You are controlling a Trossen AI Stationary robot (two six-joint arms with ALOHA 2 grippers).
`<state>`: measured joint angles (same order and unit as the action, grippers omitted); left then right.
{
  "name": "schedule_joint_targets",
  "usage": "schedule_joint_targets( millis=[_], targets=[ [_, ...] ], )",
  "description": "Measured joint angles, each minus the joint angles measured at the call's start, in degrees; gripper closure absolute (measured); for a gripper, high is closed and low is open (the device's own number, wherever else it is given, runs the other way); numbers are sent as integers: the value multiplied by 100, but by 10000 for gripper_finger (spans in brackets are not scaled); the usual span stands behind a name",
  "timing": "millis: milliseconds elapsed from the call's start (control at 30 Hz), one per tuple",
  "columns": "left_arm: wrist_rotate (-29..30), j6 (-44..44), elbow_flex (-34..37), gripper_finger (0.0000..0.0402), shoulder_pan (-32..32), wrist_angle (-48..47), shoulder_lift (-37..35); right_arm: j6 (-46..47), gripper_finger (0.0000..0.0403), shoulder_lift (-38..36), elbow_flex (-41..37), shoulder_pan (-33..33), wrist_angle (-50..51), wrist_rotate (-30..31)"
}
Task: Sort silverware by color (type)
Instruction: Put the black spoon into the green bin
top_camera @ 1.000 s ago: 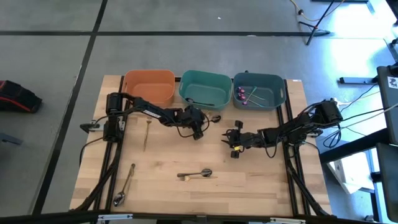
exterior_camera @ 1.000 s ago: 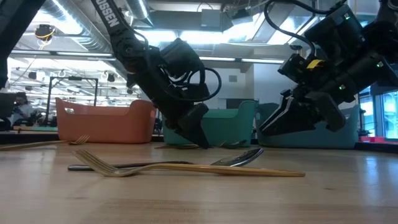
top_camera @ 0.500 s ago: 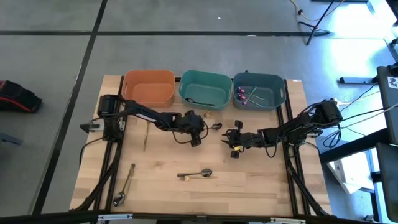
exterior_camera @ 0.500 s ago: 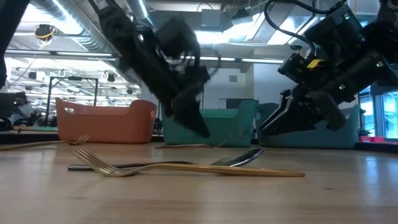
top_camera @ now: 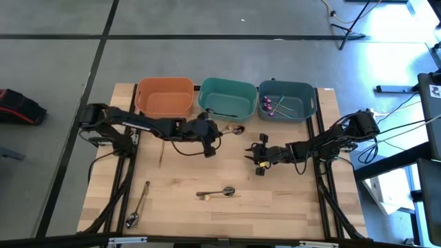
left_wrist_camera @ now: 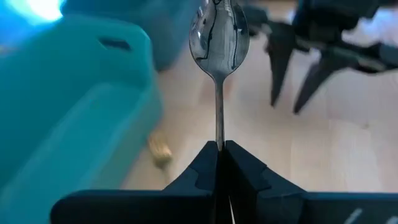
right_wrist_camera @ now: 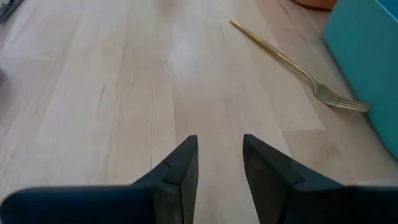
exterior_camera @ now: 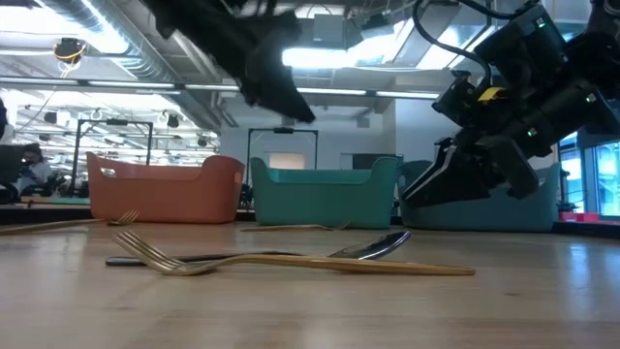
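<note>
I have the left gripper (left_wrist_camera: 218,155) pinched on the handle of a dark spoon (left_wrist_camera: 219,34), bowl pointing right, lifted off the table just in front of the teal bin (top_camera: 227,98). The right gripper (right_wrist_camera: 217,158) hangs over bare wood near the table's middle, fingers apart, holding nothing.

Step in hand, as I read it: carrying this dark spoon to its bin. One dark piece (top_camera: 220,112) already lies in the teal bin, so that looks like the target. Next move calls for a short reach forward over the rim, then release.

Unsorted on the table: a gold fork (top_camera: 162,149) at left, a gold piece (top_camera: 140,200) front-left, a crossed fork and spoon (top_camera: 217,193) front-centre. The blue-grey bin (top_camera: 303,102) holds purple pieces.
</note>
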<state>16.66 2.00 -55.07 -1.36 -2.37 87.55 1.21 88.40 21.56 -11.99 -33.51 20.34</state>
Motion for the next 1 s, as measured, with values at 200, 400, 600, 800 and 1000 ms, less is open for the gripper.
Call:
schedule_joint_targets(
  millis=[200, 400, 600, 800, 1000],
  targets=[
    [596, -819, -2, 388, -327, 56, -312, 13, 285, 0, 0, 0, -50, -2],
    [170, -1168, -8, 388, -972, 231, -236, 30, 285, 0, 0, 0, -91, -2],
    [-545, -1185, -7, 388, -1552, 405, -236, 114, 285, 0, 0, 0, -106, -2],
    [-1037, -1342, -7, 386, -2047, 686, -43, 114, 285, 0, 0, 0, -104, -2],
    [-1533, -1419, -8, 375, -2447, 1245, 323, 114, 285, 0, 0, 0, -113, -3]
  ],
)
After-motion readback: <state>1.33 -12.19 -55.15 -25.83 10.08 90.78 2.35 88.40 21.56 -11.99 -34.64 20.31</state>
